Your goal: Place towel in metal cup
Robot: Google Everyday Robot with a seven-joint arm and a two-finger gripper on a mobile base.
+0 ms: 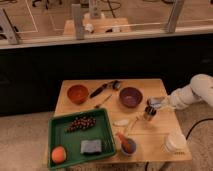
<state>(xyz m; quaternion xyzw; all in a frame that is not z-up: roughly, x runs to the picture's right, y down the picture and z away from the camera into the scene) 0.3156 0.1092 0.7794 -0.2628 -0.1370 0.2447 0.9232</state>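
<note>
Hovering shut gripper (151, 106) above shiny metal cup (148, 115), grey-blue towel (154, 102)

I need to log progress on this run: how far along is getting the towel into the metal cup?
Nearly there. The shut gripper holds the grey-blue towel directly above the metal cup beside the purple bowl. Picking up is done. Lowering and releasing it into the cup remains.

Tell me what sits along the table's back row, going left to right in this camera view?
Orange bowl → black brush → purple bowl → metal cup, with the gripper right above it, holding the towel.
</note>
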